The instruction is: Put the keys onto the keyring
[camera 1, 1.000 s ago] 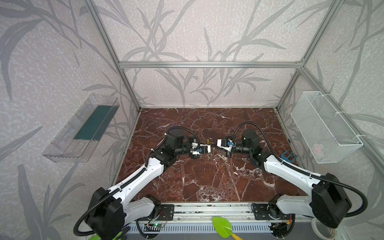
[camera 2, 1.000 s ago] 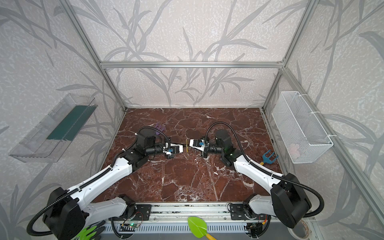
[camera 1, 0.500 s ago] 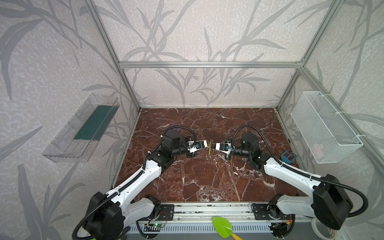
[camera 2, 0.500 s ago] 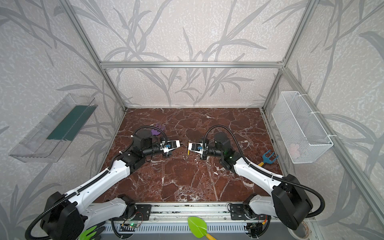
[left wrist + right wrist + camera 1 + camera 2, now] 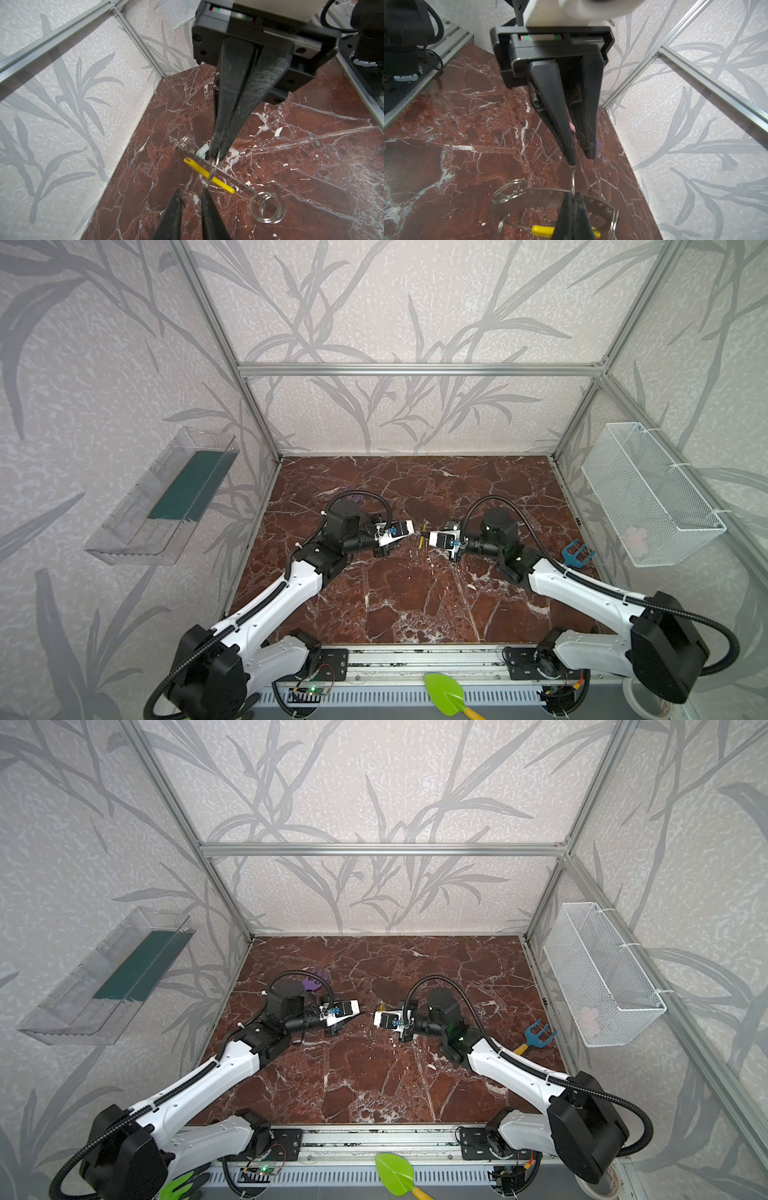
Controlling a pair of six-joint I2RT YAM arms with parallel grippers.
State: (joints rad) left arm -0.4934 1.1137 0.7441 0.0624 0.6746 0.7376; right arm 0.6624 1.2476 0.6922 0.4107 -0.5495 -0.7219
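In both top views, shows the right gripper (image 5: 428, 536) low over the red marble tabletop (image 5: 415, 605), tip to tip with the left gripper (image 5: 412, 532). Leaves only a yellow sliver of the keyring (image 5: 422, 533) at the right gripper's tip, too small there to tell either finger state. In the left wrist view, finds the left fingers (image 5: 172, 214) slightly spread, holding nothing, just short of the right gripper. Shows the right gripper's fingers pressed together on the keyring's thin grey band, where a small wire ring (image 5: 214, 168) loops it. Puts the yellow sleeve (image 5: 208, 176) just beside that pinch and the keys (image 5: 203, 150), pale tag showing, just beside the right gripper's tip. In the right wrist view, shows the same pinch on the band, with coiled split rings (image 5: 510, 191) on the hoop near the right gripper.
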